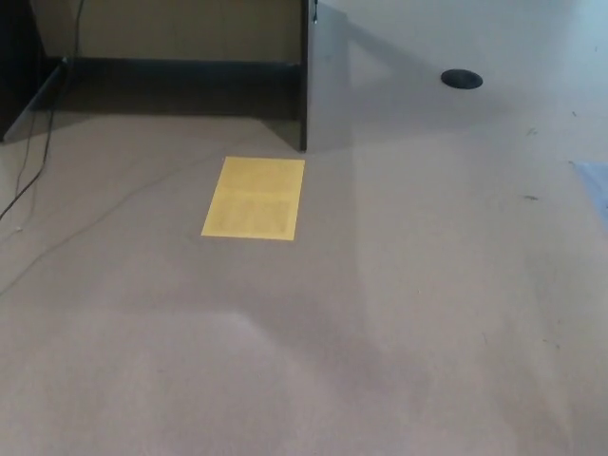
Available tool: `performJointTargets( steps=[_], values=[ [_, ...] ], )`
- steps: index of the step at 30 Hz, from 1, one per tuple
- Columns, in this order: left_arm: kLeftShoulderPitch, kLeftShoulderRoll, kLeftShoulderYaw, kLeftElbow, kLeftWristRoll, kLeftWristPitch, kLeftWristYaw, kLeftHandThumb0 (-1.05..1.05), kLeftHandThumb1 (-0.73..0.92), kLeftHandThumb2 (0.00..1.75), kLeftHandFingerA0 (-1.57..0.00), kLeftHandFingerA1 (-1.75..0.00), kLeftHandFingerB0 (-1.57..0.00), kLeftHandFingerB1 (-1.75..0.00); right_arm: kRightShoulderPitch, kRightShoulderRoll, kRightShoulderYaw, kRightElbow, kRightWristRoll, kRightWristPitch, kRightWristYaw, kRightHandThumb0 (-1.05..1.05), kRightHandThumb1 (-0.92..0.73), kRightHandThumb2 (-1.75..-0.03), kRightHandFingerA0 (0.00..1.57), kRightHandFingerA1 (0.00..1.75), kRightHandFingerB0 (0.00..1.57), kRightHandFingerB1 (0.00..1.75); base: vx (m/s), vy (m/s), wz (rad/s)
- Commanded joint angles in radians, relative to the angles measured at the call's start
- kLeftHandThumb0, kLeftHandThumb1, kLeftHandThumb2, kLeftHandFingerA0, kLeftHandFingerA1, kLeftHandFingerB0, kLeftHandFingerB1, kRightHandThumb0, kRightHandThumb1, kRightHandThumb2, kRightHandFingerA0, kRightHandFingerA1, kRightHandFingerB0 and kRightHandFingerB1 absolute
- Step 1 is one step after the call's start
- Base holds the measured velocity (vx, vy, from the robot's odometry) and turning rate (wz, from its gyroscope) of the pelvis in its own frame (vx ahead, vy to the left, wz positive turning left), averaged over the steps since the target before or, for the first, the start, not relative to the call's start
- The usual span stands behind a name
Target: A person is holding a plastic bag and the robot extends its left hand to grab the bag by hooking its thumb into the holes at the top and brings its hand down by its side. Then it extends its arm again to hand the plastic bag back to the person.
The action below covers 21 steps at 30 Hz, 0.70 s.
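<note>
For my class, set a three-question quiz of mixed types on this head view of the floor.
1. True or false: a robot hand shows in this view.
2. What colour is the flat rectangular sheet on the floor?
3. The round black disc lies: A) upper right, B) lower left, C) on the sheet.

Key: 1 false; 2 yellow; 3 A.

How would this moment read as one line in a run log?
hands: none in view | bag: not in view | person: not in view | floor: yellow sheet, black round disc
</note>
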Motion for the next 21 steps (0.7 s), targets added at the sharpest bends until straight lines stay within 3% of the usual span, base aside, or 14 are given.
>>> performJointTargets(
  steps=[1,7,8,9,12,13,14,15,21],
  values=[
    [-0.004,0.041,-0.027,0.045,0.059,-0.155,0.101,-0.35,0.59,0.58,-0.48,-0.41,-0.45,-0.36,-0.008,-0.038,0.019,0.047,-0.026,-0.080,0.013,-0.42,-0.66,-0.63,0.68,0.48,0.57,0.41,0.00,0.000,0.00],
    [0.006,0.045,-0.054,0.081,0.074,-0.199,0.145,-0.36,0.58,0.58,-0.48,-0.42,-0.45,-0.36,0.011,-0.042,0.025,0.068,-0.027,-0.112,0.011,-0.41,-0.66,-0.62,0.68,0.47,0.58,0.41,0.00,0.000,0.00],
    [0.013,0.041,-0.058,0.076,0.080,-0.205,0.158,-0.37,0.57,0.58,-0.45,-0.39,-0.41,-0.35,0.015,-0.045,0.023,0.073,-0.025,-0.113,0.011,-0.40,-0.66,-0.62,0.67,0.47,0.58,0.41,0.00,0.000,0.00],
    [0.027,0.037,-0.060,0.069,0.085,-0.217,0.177,-0.45,0.46,0.71,-0.39,-0.47,-0.33,-0.43,0.025,-0.046,0.021,0.075,-0.024,-0.115,0.011,-0.42,-0.66,-0.63,0.67,0.47,0.57,0.41,0.00,0.000,0.00],
    [0.080,0.026,-0.051,0.016,0.102,-0.282,0.297,-0.51,0.43,0.71,-0.30,-0.46,-0.24,-0.40,0.054,-0.047,0.030,0.081,-0.032,-0.125,0.004,-0.41,-0.65,-0.62,0.68,0.47,0.59,0.41,0.00,0.000,0.00],
    [0.085,0.029,-0.047,-0.010,0.109,-0.297,0.320,-0.26,0.37,0.92,-0.09,-0.53,-0.09,-0.50,0.057,-0.046,0.031,0.082,-0.031,-0.127,0.005,-0.41,-0.66,-0.62,0.67,0.47,0.59,0.41,0.00,0.000,0.00],
    [0.098,0.032,-0.040,-0.044,0.112,-0.313,0.335,-0.49,0.54,0.57,-0.16,-0.30,-0.19,-0.28,0.061,-0.046,0.033,0.082,-0.033,-0.128,0.005,-0.43,-0.66,-0.63,0.66,0.47,0.59,0.41,0.00,0.000,0.00],
    [0.123,0.036,-0.022,-0.119,0.115,-0.331,0.354,-0.31,0.36,0.91,-0.01,-0.50,0.00,-0.47,0.068,-0.044,0.036,0.083,-0.035,-0.125,0.005,-0.42,-0.66,-0.63,0.65,0.46,0.58,0.41,0.00,0.000,0.00],
    [0.230,0.000,0.141,-0.706,0.145,-0.393,0.392,-0.30,0.32,0.88,-0.02,-0.50,0.00,-0.47,0.117,-0.045,0.036,0.087,-0.032,-0.135,-0.005,-0.41,-0.64,-0.62,0.68,0.47,0.59,0.42,0.00,0.000,0.00]
  ],
)
